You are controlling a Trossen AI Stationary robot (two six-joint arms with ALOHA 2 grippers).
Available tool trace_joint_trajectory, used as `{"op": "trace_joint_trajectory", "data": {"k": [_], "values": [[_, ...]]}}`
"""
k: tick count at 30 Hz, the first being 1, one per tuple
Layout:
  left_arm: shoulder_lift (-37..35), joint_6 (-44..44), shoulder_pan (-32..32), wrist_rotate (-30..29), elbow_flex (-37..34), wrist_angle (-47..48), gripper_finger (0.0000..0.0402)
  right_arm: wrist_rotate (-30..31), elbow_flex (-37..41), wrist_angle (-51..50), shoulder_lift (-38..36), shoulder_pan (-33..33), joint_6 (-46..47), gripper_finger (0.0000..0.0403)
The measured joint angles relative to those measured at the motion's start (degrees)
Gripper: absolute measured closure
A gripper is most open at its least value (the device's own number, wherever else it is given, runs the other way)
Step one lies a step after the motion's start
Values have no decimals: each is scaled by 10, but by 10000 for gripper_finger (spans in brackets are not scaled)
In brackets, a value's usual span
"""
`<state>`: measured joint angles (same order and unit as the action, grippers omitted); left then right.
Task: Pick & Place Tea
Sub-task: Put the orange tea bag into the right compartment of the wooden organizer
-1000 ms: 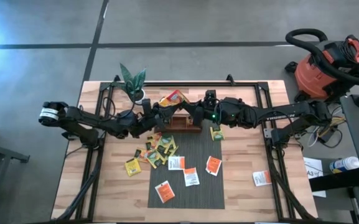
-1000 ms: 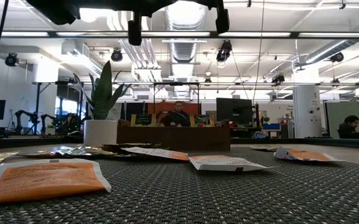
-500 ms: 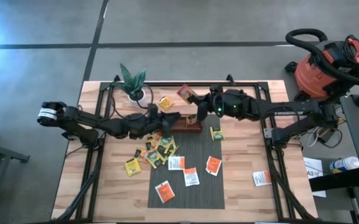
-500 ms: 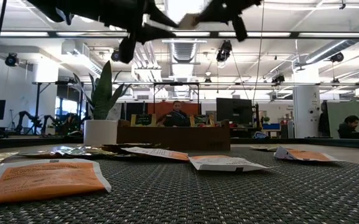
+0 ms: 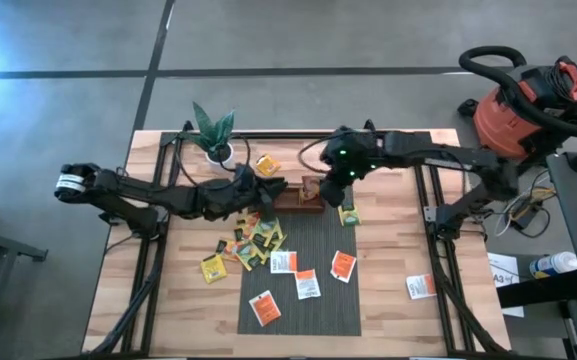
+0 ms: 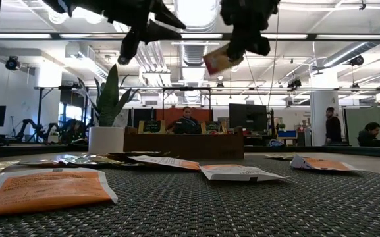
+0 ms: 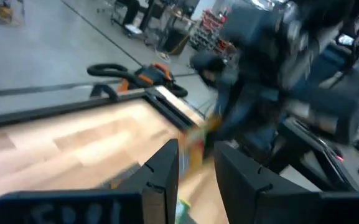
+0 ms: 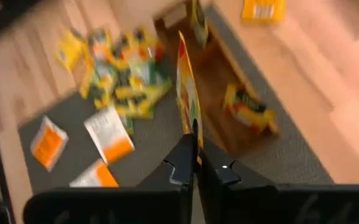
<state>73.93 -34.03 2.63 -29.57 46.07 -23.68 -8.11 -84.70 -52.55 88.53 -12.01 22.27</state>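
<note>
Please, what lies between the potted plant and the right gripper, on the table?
In the high view, one yellow sachet lies on bare wood between the potted plant and the right gripper, whose fingers pinch another sachet.

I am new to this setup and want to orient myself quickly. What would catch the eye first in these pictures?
First, the right tool, shut on a small flat tea sachet and holding it in the air above the long brown wooden compartment tray at the grey woven mat's far edge. Next, the loose scatter of yellow, green and orange-and-white sachets lying over the mat and the light wooden table. The left tool hovers beside the tray.
</note>
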Motion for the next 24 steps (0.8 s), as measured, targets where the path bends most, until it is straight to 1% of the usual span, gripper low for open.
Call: {"op": "trace_joint_trajectory", "data": {"k": [3,8,10,14,17,24], "values": [[3,18,-15,19,16,3,305,-7,-43,-36,41,14,-22,394],[14,44,-31,91,28,24,305,-19,-100,-51,98,32,-55,394],[16,55,-31,112,26,55,305,-35,-121,-62,105,32,-63,394],[19,66,-29,160,25,63,305,-42,-144,-91,110,33,-78,394],[24,88,-29,167,26,64,305,-41,-151,-92,110,32,-79,394],[40,90,-30,171,29,58,305,-45,-155,-93,108,31,-77,394]]}}
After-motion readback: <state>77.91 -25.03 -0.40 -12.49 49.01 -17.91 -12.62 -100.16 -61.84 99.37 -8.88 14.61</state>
